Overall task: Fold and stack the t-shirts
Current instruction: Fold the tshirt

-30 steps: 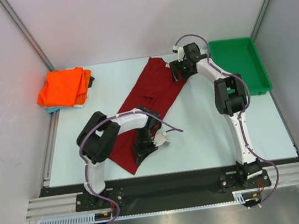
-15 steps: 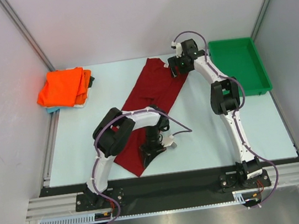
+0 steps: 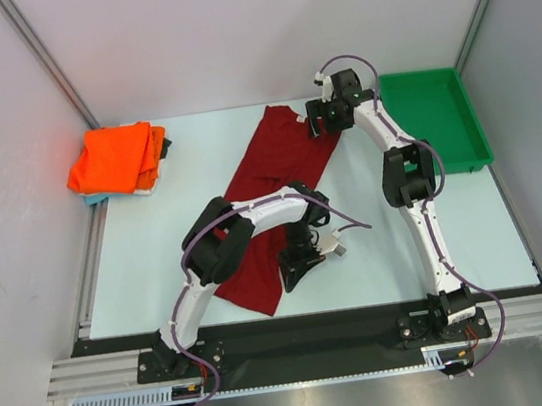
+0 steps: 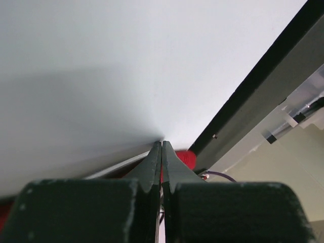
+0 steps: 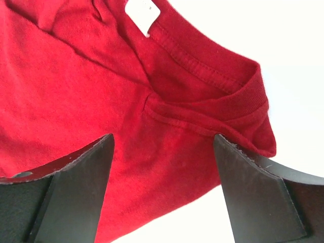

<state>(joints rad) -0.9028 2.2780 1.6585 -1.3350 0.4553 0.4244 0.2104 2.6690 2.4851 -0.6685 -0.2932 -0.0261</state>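
With the maroon t-shirt (image 3: 273, 177) lying diagonally across the surface (image 3: 156, 249), the spreading step appears in hand: left gripper (image 4: 161, 147) fingers are pinched shut on its near hem (image 3: 263, 300), while right gripper (image 5: 163, 143) fingers stand wide apart over the collar (image 5: 202, 63) and must next lower and close.

A maroon t-shirt (image 3: 275, 162) was spread diagonally mid-table; an orange one (image 3: 115, 156) was folded far-left, over a teal edge (image 3: 96, 198).
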